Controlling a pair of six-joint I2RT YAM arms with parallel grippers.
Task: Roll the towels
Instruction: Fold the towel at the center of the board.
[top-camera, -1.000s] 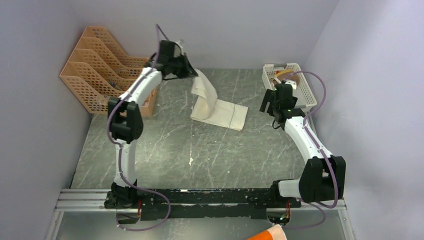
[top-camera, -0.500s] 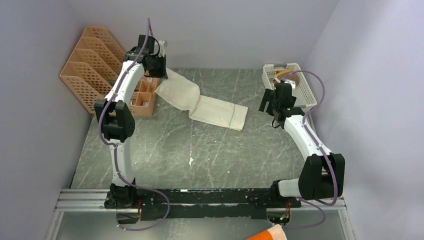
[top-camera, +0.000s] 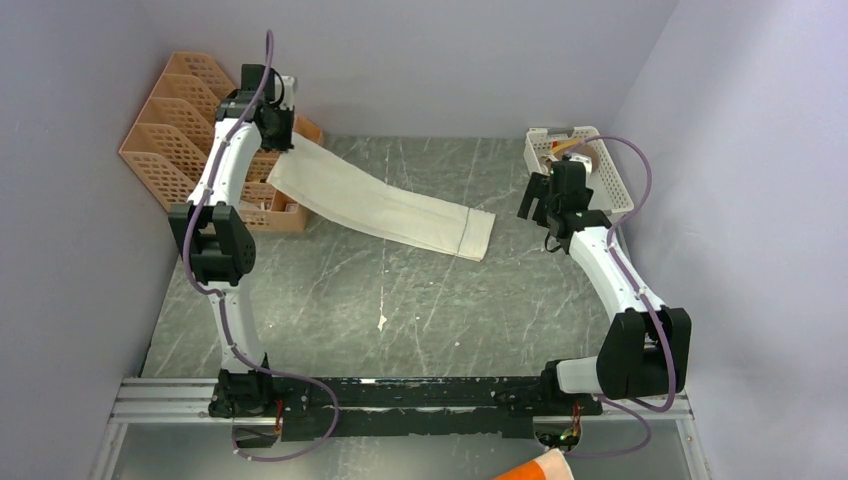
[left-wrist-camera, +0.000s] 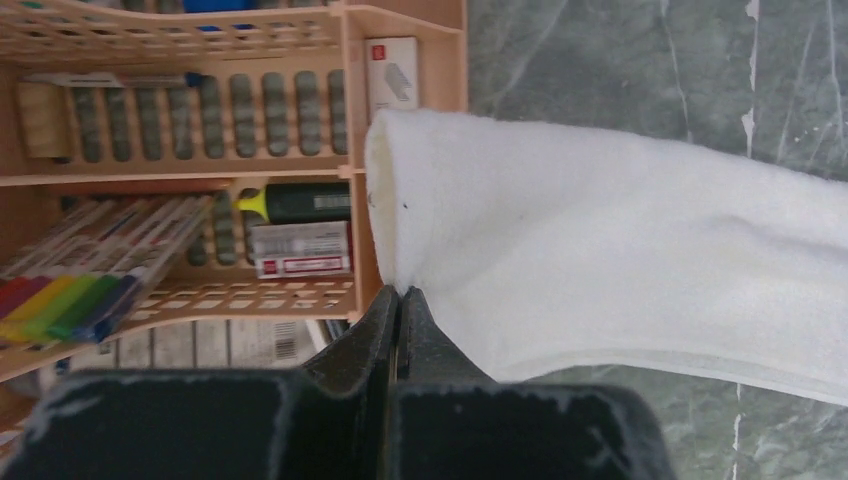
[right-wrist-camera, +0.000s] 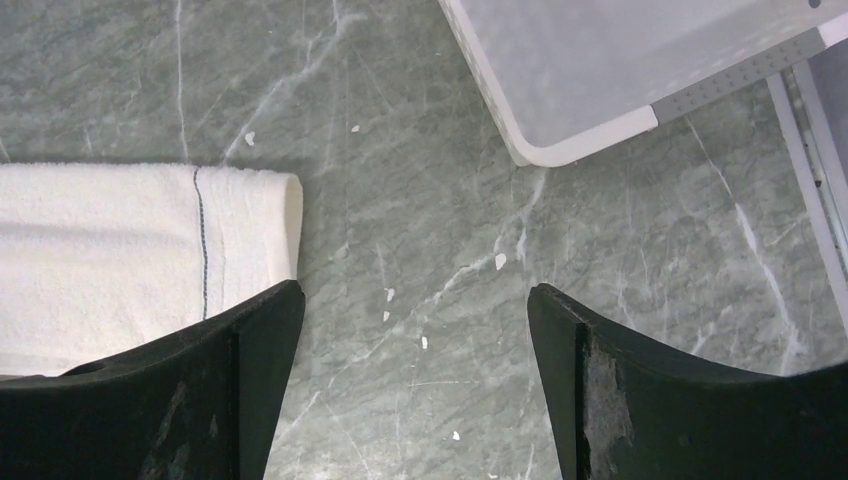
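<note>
Noted a cream-white towel (top-camera: 385, 205) crossed by one thin dark stitched line near its free end. Found the tabletop (top-camera: 400, 310) dark grey-green, marbled with pale veins and white flecks. Recorded a peach-orange lattice organiser (top-camera: 165, 150), a white perforated basket (top-camera: 613, 187), and markers (left-wrist-camera: 70, 300) in red, yellow, green and blue. Saw black on the left gripper (left-wrist-camera: 398, 300) and the right gripper (right-wrist-camera: 412, 300), purple on the cables (top-camera: 649, 188).

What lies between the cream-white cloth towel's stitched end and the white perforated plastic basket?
Only bare grey marbled tabletop with tiny white flecks separates the cream-white towel from the white basket; the right wrist view shows it.
</note>
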